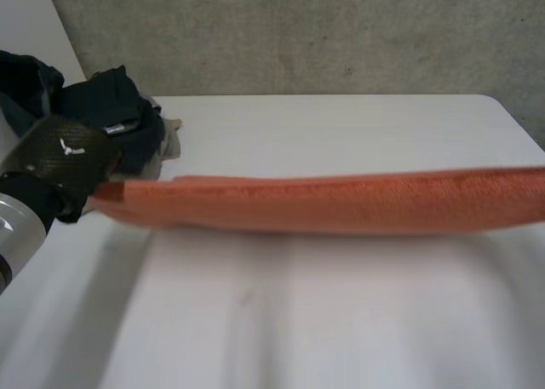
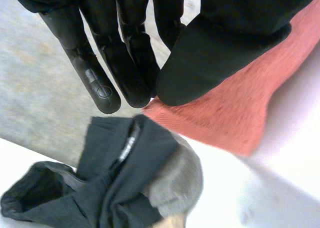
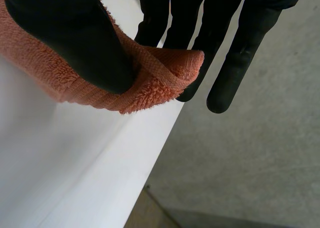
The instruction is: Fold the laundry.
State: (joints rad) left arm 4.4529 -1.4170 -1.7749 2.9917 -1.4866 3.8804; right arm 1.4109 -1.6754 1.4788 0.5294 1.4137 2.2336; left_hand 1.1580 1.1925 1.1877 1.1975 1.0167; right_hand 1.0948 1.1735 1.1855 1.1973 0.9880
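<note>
A salmon-orange terry towel [image 1: 341, 203] hangs as a long, narrow band, stretched taut above the white tabletop [image 1: 341, 134] and running from near its left edge out past its right edge. The pile is looped and fuzzy, with a flat woven hem along the short ends. It is held clear of the surface, roughly midway between the near and far edges.

At the far left corner lies a heap of dark garments [image 1: 119, 108], navy and black with a grey piece tucked in, just behind the towel's left end and not touching it.

The left hand [image 2: 215, 53] pinches the towel's left corner between thumb and straight fingers. The right hand [image 3: 75, 38] clamps the right corner the same way, thumb on top, the hem bunched and folded over beneath it.
</note>
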